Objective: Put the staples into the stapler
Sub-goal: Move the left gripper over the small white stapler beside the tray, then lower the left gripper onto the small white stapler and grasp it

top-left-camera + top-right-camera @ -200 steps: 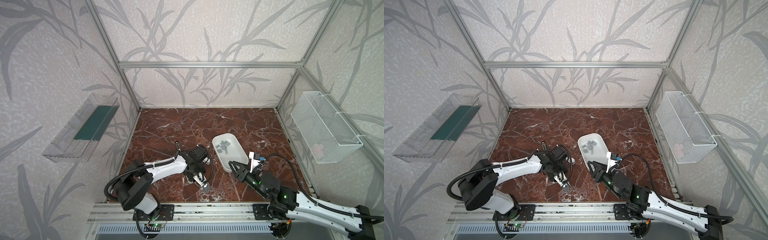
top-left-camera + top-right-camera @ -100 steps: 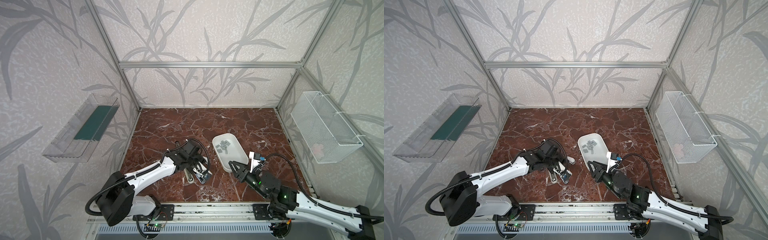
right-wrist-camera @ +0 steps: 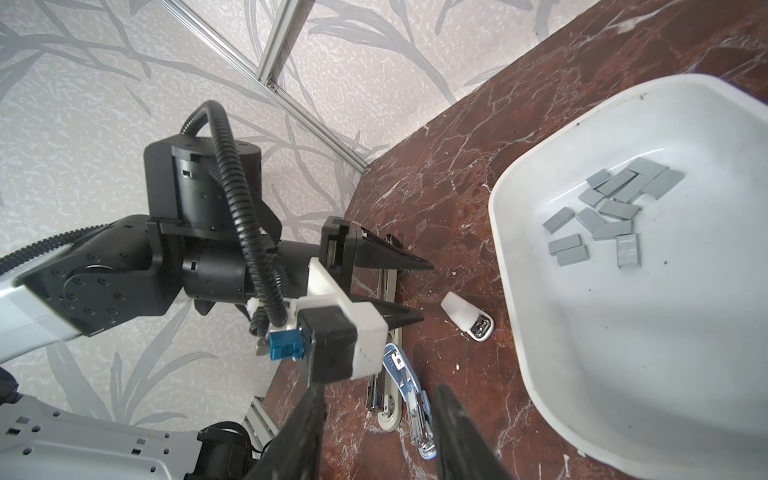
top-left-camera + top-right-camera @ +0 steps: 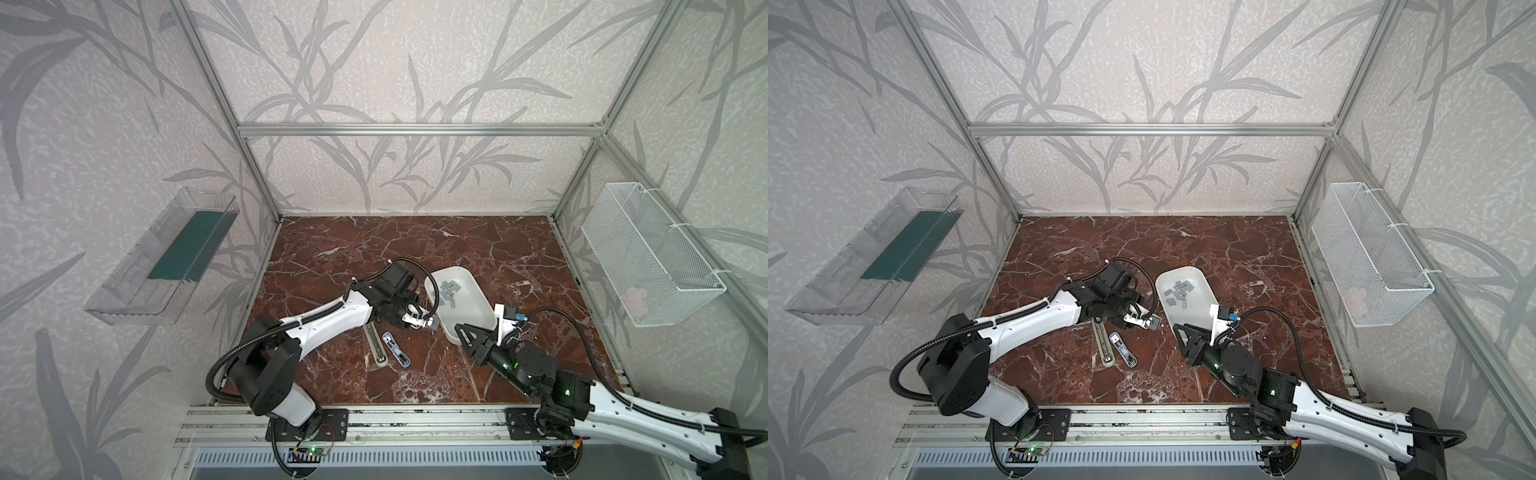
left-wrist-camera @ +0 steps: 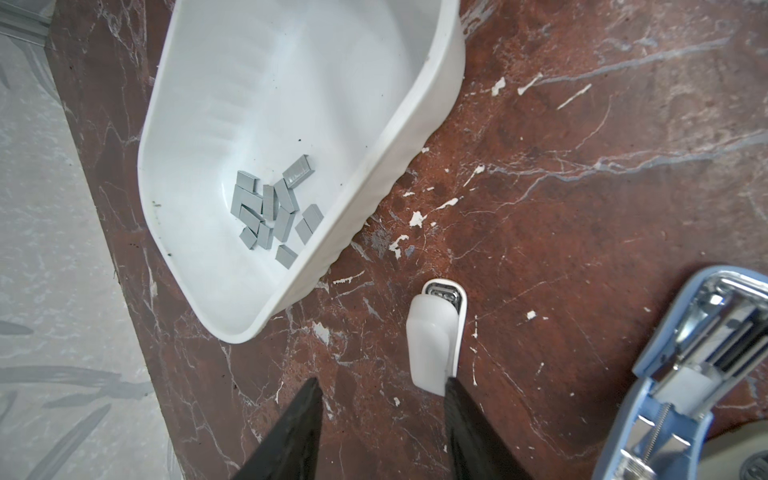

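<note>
The staples (image 5: 274, 216) lie in the tray (image 5: 401, 137), beyond the left gripper (image 5: 382, 382); its jaws and the right gripper (image 3: 379, 388) stand parted, empty.

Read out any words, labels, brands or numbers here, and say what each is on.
No text is legible.
One staple strip in the white tray bears a faint stamp, too blurred to read.
</note>
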Motion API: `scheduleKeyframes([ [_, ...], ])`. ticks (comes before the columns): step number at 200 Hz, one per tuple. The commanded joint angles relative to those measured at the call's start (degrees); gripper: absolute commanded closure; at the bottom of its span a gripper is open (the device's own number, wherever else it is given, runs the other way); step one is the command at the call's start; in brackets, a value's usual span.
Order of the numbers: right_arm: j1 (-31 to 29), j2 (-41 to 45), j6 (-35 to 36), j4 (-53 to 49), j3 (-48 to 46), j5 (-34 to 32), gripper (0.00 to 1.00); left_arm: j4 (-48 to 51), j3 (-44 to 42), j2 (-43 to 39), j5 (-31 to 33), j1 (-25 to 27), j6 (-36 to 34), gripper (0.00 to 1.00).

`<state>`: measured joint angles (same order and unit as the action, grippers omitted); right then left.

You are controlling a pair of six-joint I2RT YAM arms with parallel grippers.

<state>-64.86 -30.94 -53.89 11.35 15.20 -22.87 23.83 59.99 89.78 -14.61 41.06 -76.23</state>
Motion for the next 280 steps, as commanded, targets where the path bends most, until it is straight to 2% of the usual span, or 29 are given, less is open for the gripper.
scheduleKeyframes([
  [1, 0.2, 0.4, 0.8, 1.5, -0.4, 0.1, 0.56, 5.0, 1.4, 1.8, -1.1, -0.5, 2.5, 0.50],
  [67, 0.3, 0.4, 1.0, 1.6, -0.4, 0.1, 0.56, 10.5, 6.6, 7.9, -3.2, -0.6, 5.6, 0.52],
  [158, 0.3, 0.5, 0.9, 1.7, -0.6, 0.5, 0.55, 15.8, 12.4, 15.7, -0.6, -1.2, 8.1, 0.57],
  [226, 0.3, 2.2, 1.0, 0.8, -0.9, 0.2, 0.55, 18.6, 14.1, 17.7, -1.8, -1.3, 7.5, 0.66],
  [280, 0.3, 3.1, 1.0, 0.2, -1.0, 0.0, 0.55, 19.1, 14.3, 18.5, -2.7, -1.3, 7.3, 0.64],
])
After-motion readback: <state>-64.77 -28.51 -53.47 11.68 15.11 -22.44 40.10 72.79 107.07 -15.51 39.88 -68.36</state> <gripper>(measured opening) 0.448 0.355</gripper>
